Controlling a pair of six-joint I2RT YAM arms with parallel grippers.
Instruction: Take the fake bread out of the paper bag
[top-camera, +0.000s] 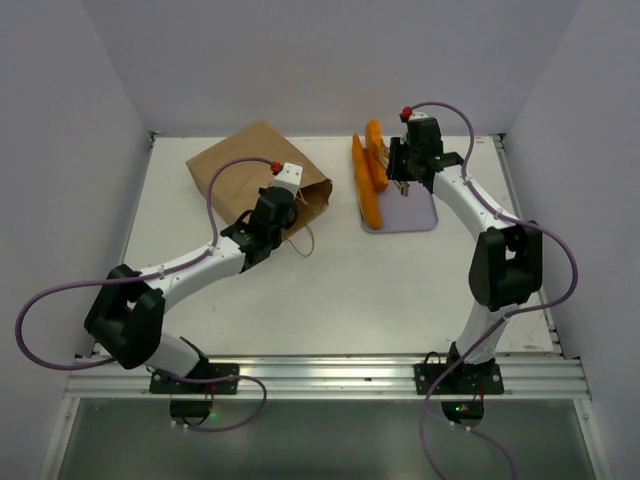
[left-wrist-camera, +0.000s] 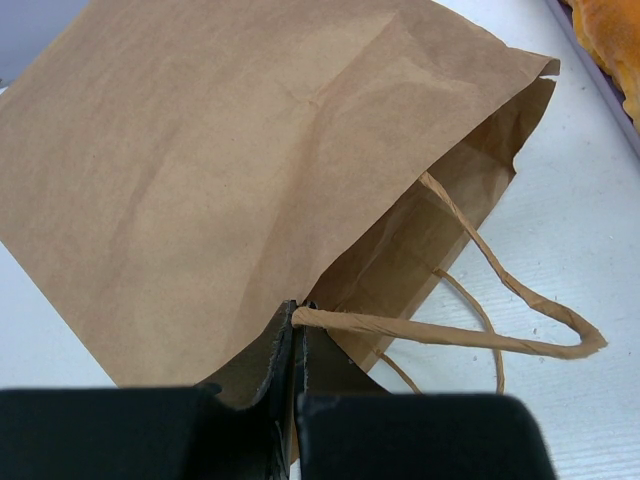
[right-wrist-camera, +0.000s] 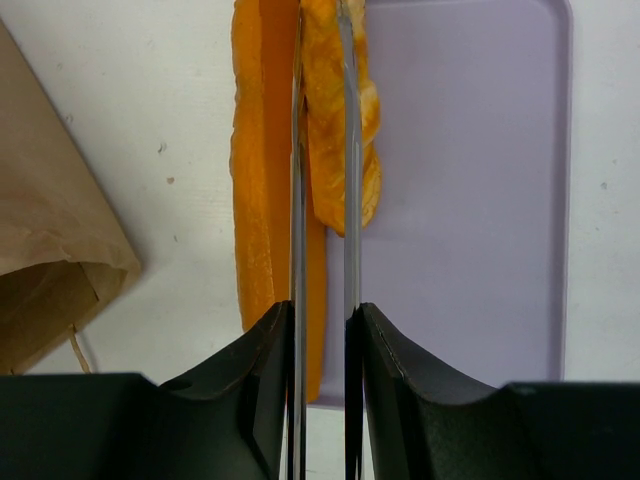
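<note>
The table (top-camera: 330, 280) carries the paper bag (top-camera: 240, 165) on the left and the lavender tray (top-camera: 415, 212) on the right, set apart by a strip of bare surface. The bag is laid flat, with its mouth turned toward the tray. No bread is seen in the part of the mouth shown by the left wrist view.

The fake bread (top-camera: 372, 185) is grouped at the left edge of the tray, outside the bag. A long loaf (right-wrist-camera: 262, 200) is laid along that edge. A shorter piece (right-wrist-camera: 335, 120) is caught between the blades of the tongs (right-wrist-camera: 298, 150), just beside the loaf and over the tray. Whether it rests on the tray cannot be told.

The right gripper (right-wrist-camera: 322, 318) is closed on the tongs. The held piece lies straight ahead of it, with its long axis along the blades and parallel to the loaf. The right arm is by far the nearer to the bread.

The left gripper (left-wrist-camera: 298, 325) is closed on the cord handle (left-wrist-camera: 450, 335) at its root on the upper lip of the bag. The coming move is judged to be a release over the tray.
</note>
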